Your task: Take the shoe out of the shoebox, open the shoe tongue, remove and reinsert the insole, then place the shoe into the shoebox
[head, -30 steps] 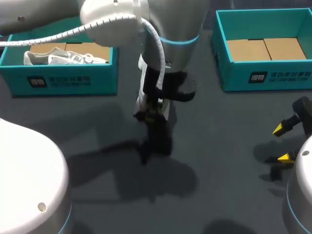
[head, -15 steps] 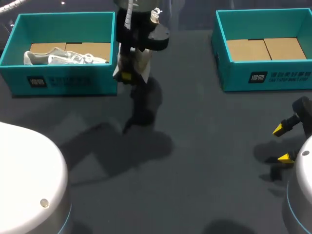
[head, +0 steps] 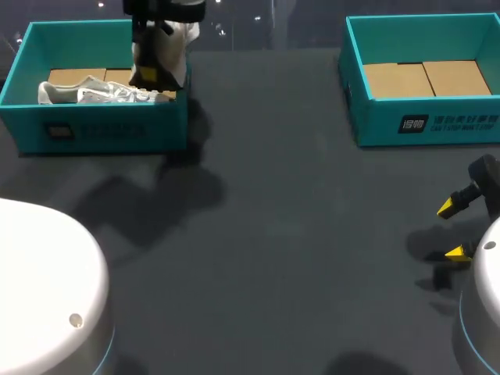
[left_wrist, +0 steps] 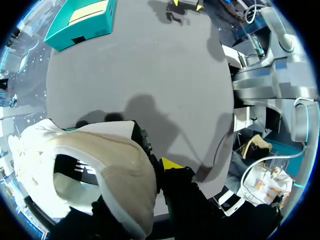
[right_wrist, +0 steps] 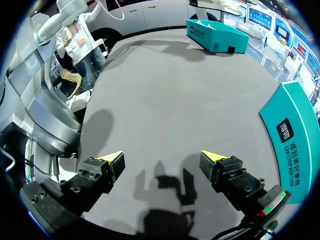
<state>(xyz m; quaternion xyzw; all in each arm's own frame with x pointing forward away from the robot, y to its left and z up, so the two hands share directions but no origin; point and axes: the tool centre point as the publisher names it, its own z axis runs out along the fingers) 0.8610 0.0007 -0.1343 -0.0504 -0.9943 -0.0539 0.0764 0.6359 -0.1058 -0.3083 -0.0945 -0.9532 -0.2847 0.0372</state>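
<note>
– Over that last second the left gripper (head: 153, 76) swung from mid-table to the far left, carrying the shoe (left_wrist: 112, 167). Where did it end up?
– Above the right end of the left box (head: 101, 129), not yet lowered in. Its fingers were clamped on one end of the shoe, the heel as far as I could tell. It held the shoe up over the rim, I'd judge to clear the wall before going down.
– Why that end?
– Probably because another shoe (head: 86, 92) already lay along the near side of that box.
– And the other arm?
– The right gripper (head: 452, 230) hung low over the table (head: 297, 234) at the near right, fingers spread with nothing between them, likely parked out of the way. The right box (head: 422, 125), far right, held no shoe.
</note>
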